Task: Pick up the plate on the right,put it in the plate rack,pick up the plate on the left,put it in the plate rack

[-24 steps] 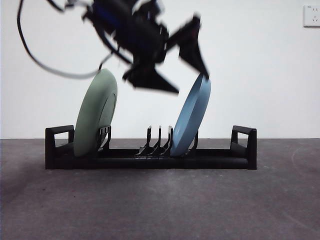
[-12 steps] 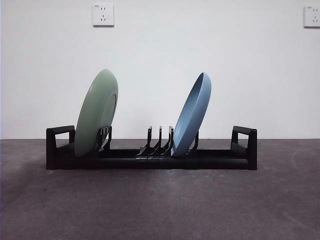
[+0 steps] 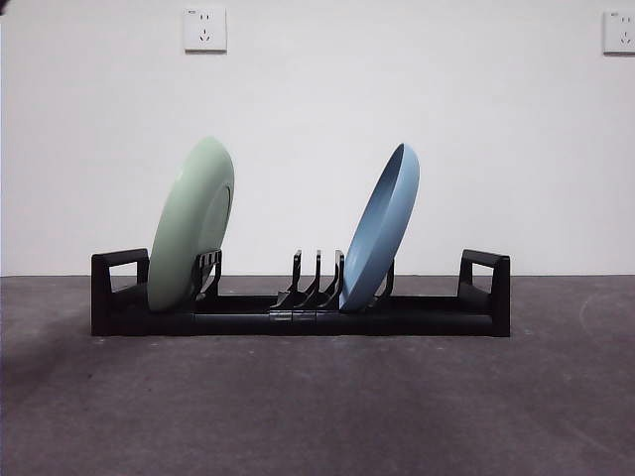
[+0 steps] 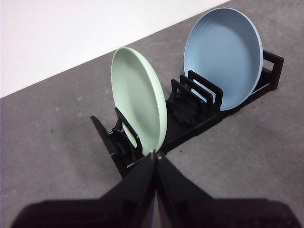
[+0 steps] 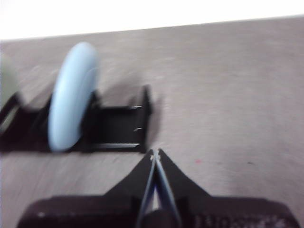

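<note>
The long black plate rack (image 3: 298, 319) stands across the middle of the table. A pale green plate (image 3: 190, 226) leans upright in its left end and a blue plate (image 3: 382, 230) leans upright right of the middle prongs. Both plates, green (image 4: 138, 97) and blue (image 4: 223, 57), show in the left wrist view, with my left gripper (image 4: 156, 154) shut, empty, held back from the rack's near end. In the blurred right wrist view my right gripper (image 5: 155, 153) is shut and empty, off the rack's end (image 5: 142, 124) beside the blue plate (image 5: 71, 95).
Dark grey tabletop (image 3: 317, 407) runs in front of the rack. Two wall sockets (image 3: 204, 28) sit high on the white wall behind. A small black tip (image 3: 4, 5) shows at the top left corner of the front view.
The big dark arm that hung over the rack one second ago has gone up out of the front view. Both plates stay standing in the rack, unmoved.
</note>
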### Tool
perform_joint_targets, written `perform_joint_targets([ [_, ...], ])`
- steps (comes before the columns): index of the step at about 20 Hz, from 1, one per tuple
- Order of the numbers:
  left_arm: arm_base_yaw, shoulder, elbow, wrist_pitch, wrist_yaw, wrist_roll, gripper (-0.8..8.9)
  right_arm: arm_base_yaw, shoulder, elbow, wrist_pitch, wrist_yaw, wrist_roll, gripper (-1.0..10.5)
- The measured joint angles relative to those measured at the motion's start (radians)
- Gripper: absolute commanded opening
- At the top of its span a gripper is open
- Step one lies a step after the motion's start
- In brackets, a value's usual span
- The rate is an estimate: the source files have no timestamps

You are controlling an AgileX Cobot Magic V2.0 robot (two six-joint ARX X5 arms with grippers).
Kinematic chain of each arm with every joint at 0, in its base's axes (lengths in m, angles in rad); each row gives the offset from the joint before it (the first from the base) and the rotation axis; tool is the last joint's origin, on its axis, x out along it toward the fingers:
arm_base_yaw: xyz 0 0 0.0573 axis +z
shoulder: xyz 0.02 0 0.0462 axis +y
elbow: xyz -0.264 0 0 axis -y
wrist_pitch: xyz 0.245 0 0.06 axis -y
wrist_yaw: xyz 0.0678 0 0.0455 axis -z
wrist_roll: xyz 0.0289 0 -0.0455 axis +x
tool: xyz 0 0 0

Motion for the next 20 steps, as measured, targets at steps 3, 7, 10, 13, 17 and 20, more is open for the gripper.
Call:
perform_joint_targets([
  [3,0.0,-0.031,0.012,-0.002,0.0,-0.006,-0.04,0.0,0.014,0.0,0.002,0.014,0.13,0.0],
  [7,0.0,-0.002,0.012,-0.004,0.0,-0.006,-0.04,0.0,0.016,0.0,0.003,0.014,0.177,0.0],
  [10,0.0,0.014,0.012,-0.004,0.0,-0.006,-0.04,0.0,0.015,0.0,0.002,0.014,0.183,0.0],
  [13,0.0,0.031,0.012,-0.004,0.0,-0.007,-0.04,0.0,0.015,0.0,0.002,0.014,0.183,0.0],
  [17,0.055,-0.022,0.003,-0.026,0.035,-0.006,-0.03,0.0,0.015,0.0,0.003,0.014,0.183,0.0],
  [20,0.19,-0.121,-0.086,0.152,0.108,-0.006,-0.03,0.0,0.015,0.0,0.002,0.014,0.183,0.0],
])
